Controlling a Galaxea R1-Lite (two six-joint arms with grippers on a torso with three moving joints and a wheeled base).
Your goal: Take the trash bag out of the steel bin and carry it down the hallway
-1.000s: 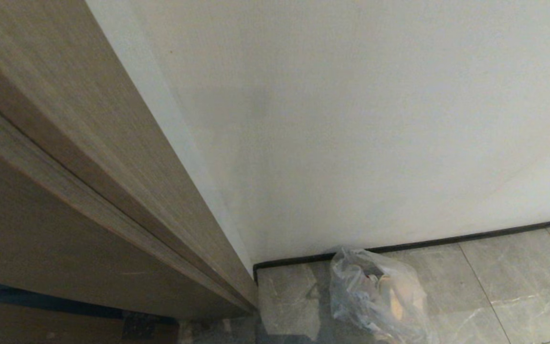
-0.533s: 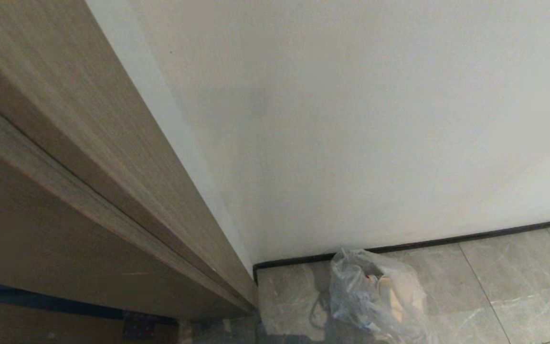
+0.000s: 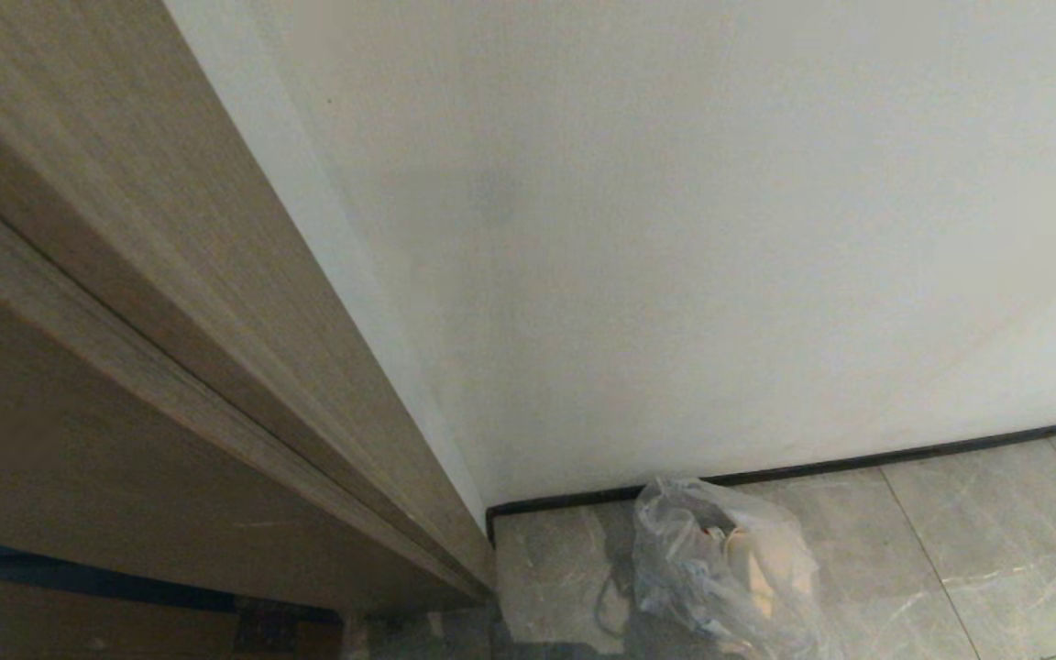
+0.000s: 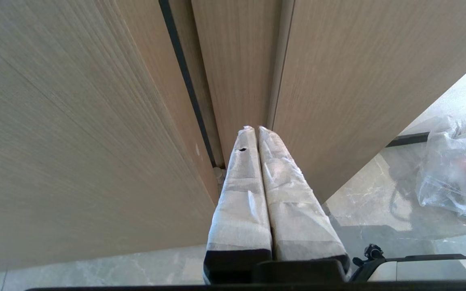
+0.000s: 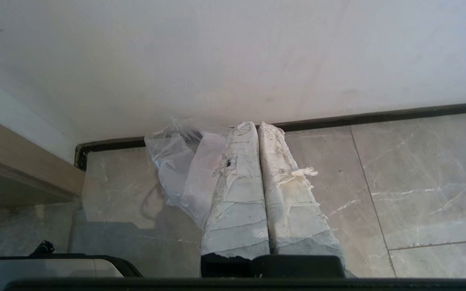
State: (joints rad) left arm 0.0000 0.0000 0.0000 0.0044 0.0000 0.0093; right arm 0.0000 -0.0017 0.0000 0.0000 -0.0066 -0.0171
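Note:
The trash bag (image 3: 720, 568), thin clear crinkled plastic with pale scraps inside, sits on the grey marbled hallway floor (image 3: 968, 541) against the black baseboard (image 3: 904, 456). Neither arm shows in the head view. In the right wrist view my right gripper (image 5: 256, 124) is shut with nothing between its taped fingers. The bag (image 5: 180, 173) lies on the floor beyond it, partly hidden behind one finger. My left gripper (image 4: 256, 128) is shut and empty, pointing at the wooden door frame (image 4: 237, 72), with the bag (image 4: 451, 173) off to its side. The steel bin is out of view.
A brown wooden door frame (image 3: 170, 321) fills the left of the head view and meets the plain pale wall (image 3: 720, 229) at a corner just left of the bag. Tiled floor stretches to the right. The edge of my own base (image 5: 34, 264) shows low in both wrist views.
The bag and the view have kept still. A thin looped shadow on the tile left of the bag has slid toward the near edge.

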